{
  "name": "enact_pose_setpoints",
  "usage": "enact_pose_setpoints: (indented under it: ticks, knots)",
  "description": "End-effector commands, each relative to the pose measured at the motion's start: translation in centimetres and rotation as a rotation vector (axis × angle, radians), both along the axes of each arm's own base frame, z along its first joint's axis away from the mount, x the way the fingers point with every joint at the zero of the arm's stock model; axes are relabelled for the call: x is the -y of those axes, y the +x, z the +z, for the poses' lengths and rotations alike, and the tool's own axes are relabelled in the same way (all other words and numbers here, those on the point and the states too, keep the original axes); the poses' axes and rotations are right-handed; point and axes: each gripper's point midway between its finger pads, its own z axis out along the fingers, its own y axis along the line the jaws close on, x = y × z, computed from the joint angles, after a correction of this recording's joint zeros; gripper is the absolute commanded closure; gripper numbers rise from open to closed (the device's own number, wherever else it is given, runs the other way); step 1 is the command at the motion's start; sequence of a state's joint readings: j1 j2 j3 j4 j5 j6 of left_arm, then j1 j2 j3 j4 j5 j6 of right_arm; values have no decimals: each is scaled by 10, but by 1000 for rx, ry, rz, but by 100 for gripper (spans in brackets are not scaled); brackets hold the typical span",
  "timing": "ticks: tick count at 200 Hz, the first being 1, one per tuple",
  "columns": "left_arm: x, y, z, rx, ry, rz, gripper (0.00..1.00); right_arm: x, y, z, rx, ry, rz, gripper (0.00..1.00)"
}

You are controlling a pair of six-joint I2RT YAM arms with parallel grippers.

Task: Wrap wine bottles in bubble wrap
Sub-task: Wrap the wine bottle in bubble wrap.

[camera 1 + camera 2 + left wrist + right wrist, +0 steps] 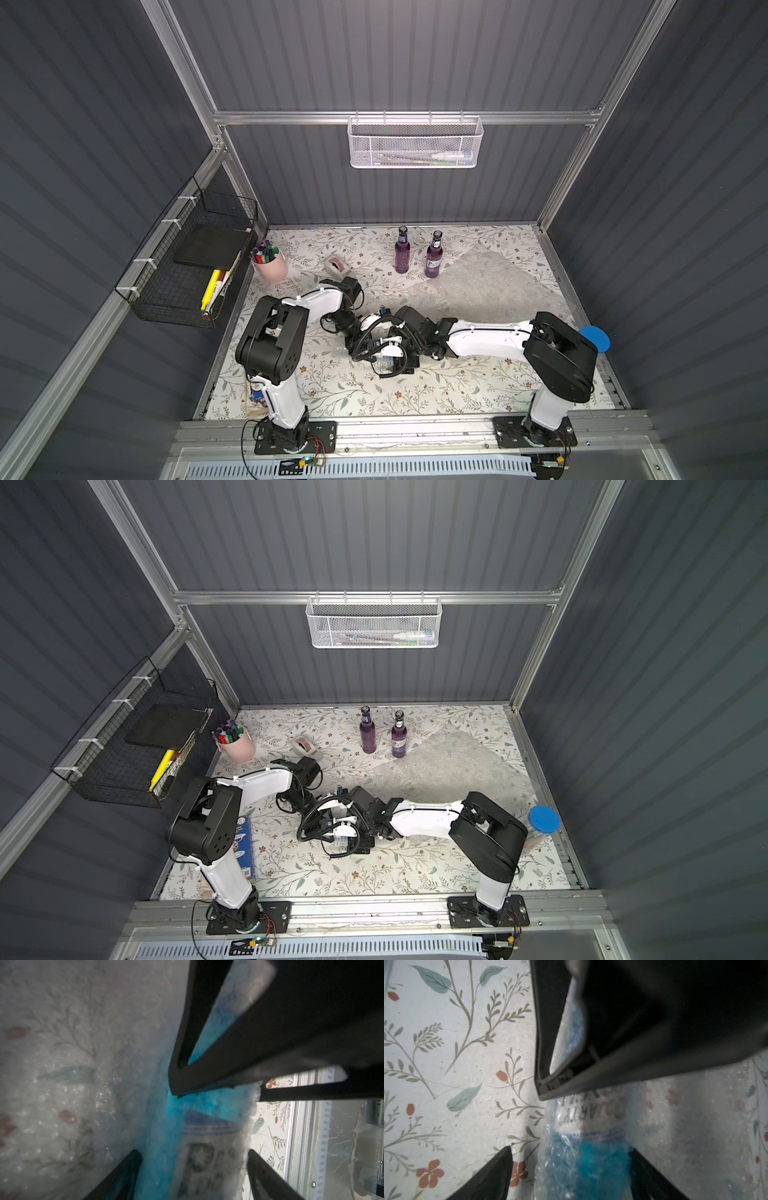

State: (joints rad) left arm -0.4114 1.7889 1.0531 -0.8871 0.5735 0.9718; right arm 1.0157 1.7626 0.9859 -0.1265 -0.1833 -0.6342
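Bottles: three. One bright blue glass bottle [591, 1163] lies at the centre of the worktop, rolled in clear bubble wrap [685, 1126]. The left gripper [193, 1152] and right gripper [571, 1149] straddle it, jaws wide. Two dark purple glass bottles [402, 253] [433, 257] stand near the far edge, beside a flat bubble wrap sheet [490, 286]. A pink marker cup [272, 266] occupies the far left corner.

Left end effector [194, 1151], right one [571, 1148]: spread.

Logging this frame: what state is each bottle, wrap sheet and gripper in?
blue bottle: lying down, bubble wrap over it.
wrap on it: partly rolled, rest flat on the table.
purple bottles: upright, capped, unwrapped.
spare sheet: spread flat.
left gripper: astride the blue bottle, grip unclear.
right gripper: open, astride it.
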Motion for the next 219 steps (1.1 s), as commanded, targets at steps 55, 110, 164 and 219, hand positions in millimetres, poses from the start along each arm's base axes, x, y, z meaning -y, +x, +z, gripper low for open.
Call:
enact_pose_setpoints:
  ticks: [55, 110, 164, 219]
  knots:
    - [-24, 7, 60, 163, 30, 70, 1, 8, -16, -23, -146, -71, -43, 38]
    - [-39, 3, 65, 209, 62, 148, 1, 9, -21, -22, -186, -45, -55, 26]
    - [-40, 28, 58, 259, 107, 130, 1, 4, -9, 40, -130, 140, -83, 19]
    - [-54, 46, 44, 262, 211, 221, 1, 12, -10, 60, -110, 209, -89, 16]
